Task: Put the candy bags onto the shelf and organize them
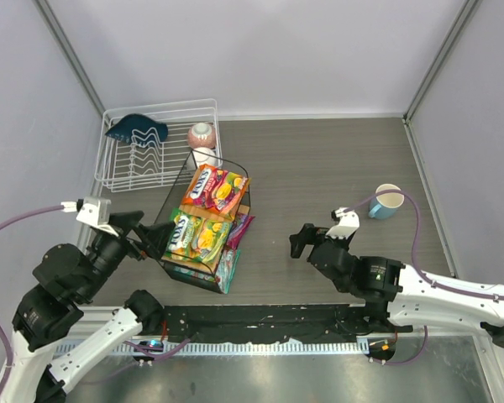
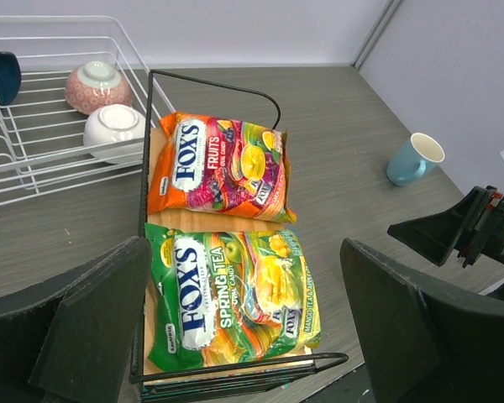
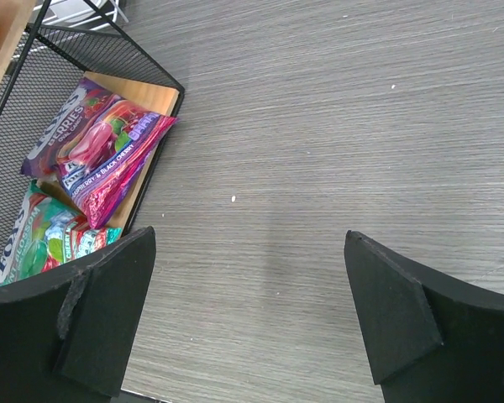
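Observation:
The black wire shelf (image 1: pixel 175 195) with wooden boards stands left of centre. On its top board lie the orange-red bag (image 1: pixel 213 188) (image 2: pixel 218 166) and the yellow-green bag (image 1: pixel 199 235) (image 2: pixel 231 294). On the lower board lie the purple bag (image 3: pixel 97 148) (image 1: pixel 240 227) and the teal bag (image 3: pixel 44 239) (image 1: pixel 228 267). My left gripper (image 1: pixel 148 238) (image 2: pixel 244 332) is open and empty, just left of the shelf, over the yellow-green bag's near end. My right gripper (image 1: pixel 299 240) (image 3: pixel 250 315) is open and empty above bare table, right of the shelf.
A white wire dish rack (image 1: pixel 155 144) at the back left holds a dark blue item (image 1: pixel 137 128), a pink bowl (image 1: pixel 201 133) and a white bowl (image 2: pixel 113 131). A light blue mug (image 1: pixel 386 201) stands at the right. Grey walls enclose the table.

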